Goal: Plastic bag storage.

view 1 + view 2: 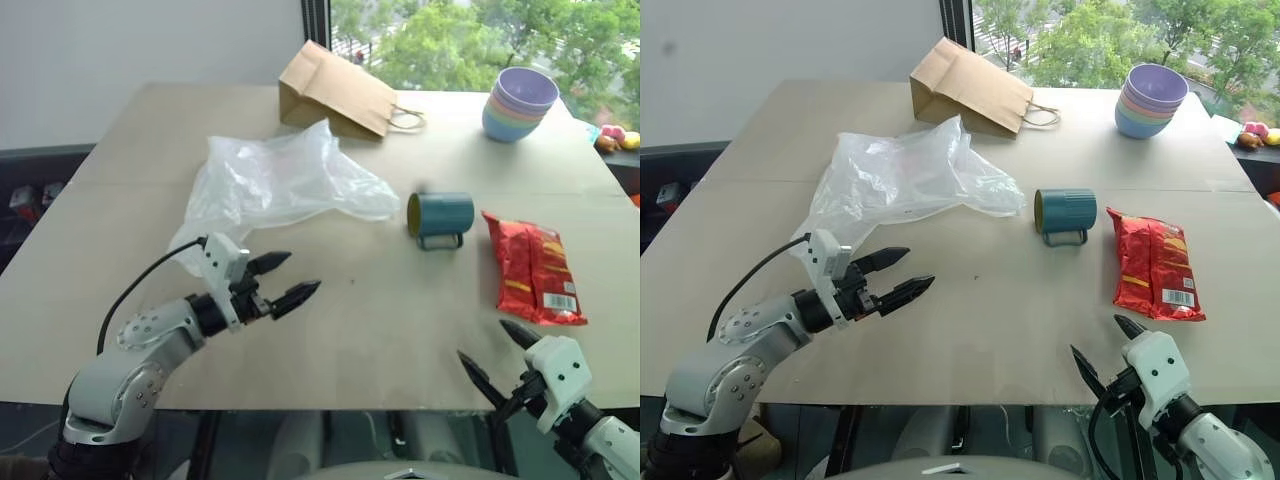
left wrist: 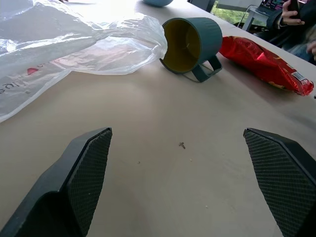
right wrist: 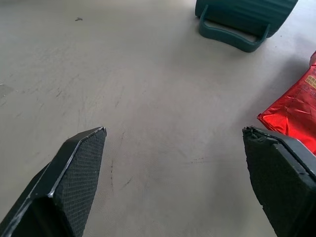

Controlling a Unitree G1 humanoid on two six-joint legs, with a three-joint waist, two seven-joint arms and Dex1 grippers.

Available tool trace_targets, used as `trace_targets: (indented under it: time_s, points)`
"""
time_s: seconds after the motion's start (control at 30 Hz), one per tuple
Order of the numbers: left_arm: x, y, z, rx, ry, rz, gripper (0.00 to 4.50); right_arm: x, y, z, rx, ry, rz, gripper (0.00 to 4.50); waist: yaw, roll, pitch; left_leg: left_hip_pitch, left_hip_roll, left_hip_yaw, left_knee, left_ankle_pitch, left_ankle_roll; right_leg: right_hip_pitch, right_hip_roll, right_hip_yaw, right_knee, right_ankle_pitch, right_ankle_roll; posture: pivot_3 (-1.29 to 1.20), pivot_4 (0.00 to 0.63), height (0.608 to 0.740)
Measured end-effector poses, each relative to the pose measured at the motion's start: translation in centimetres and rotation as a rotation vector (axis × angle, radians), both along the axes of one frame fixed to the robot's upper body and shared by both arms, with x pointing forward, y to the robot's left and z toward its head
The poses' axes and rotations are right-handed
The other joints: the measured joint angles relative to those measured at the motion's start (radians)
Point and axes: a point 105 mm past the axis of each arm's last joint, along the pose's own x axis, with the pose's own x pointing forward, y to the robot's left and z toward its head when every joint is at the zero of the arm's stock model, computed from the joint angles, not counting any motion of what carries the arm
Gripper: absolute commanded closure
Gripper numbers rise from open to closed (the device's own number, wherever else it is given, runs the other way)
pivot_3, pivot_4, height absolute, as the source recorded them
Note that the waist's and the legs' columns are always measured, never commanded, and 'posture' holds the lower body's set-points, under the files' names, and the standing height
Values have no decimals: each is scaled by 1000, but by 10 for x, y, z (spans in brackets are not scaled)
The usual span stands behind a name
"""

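1. Crinkly bag (image 1: 275,180) lies loose just ahead of the left gripper (image 1: 283,281), beside the mug (image 1: 440,217).
2. Both grippers, right (image 1: 497,357) included, gape empty.
3. Pinch a raised fold, not flat film.

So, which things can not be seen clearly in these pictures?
- Red printing on the plastic bag: left wrist view, creased film, unreadable.
- Paper bag contents: head views, mouth faces away.
- Stacked bowls count: rims overlap.
- Mug: right wrist view, cut by edge.
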Motion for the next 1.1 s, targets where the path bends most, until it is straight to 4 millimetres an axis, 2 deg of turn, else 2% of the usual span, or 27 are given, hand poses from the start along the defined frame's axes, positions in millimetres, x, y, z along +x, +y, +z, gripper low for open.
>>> trace_targets:
  time_s: [0.13,0.27,0.37,0.47,0.6,0.73,0.83,0.87,0.93,1.03,1.1]
  points:
    - [6,0,5,-8,-20,2,60,4,9,10,32,-68,40,42,0,0,0,0,0,0,0,0,0,0,0,0,0,0,0,0,150,740]
    - [21,2,19,2,-96,44,60,7,22,30,64,-171,122,42,0,0,0,0,-2,0,0,0,0,1,0,0,0,0,0,0,150,740]
    - [39,11,23,77,-160,128,60,11,32,49,84,-242,210,42,0,0,0,0,-3,1,0,0,0,1,1,0,0,0,0,0,150,740]
    - [57,20,24,256,-251,183,60,11,44,73,126,-316,311,42,1,-1,0,1,-3,0,0,0,0,1,2,0,1,0,0,0,150,740]
    - [74,21,24,483,-378,166,60,9,55,91,140,-367,390,42,4,-1,0,0,-3,0,0,0,0,1,2,0,1,0,0,0,150,740]
    - [97,9,33,735,-570,119,60,13,55,94,127,-382,380,42,12,-3,0,0,-4,-1,1,0,0,2,2,0,1,0,0,0,150,740]
    - [110,13,31,867,-622,110,60,15,55,94,117,-376,366,42,6,-2,0,0,-4,0,0,0,0,1,2,1,1,0,0,0,150,740]
    - [116,16,26,904,-621,105,440,16,54,94,115,-374,355,0,3,-2,0,0,-4,0,0,0,0,1,2,0,1,0,0,0,150,740]
    - [125,18,19,934,-606,103,888,18,53,94,106,-375,342,0,3,-2,0,0,-4,0,0,0,0,1,2,0,1,0,0,0,150,740]
    - [137,23,19,934,-587,116,2211,20,53,93,86,-380,324,0,3,-3,1,0,-4,-1,1,0,0,1,2,0,1,0,0,0,150,740]
    - [146,23,26,855,-541,154,3122,24,53,92,63,-376,298,0,4,-3,1,-1,-4,-1,1,0,0,2,2,0,1,1,1,0,150,740]
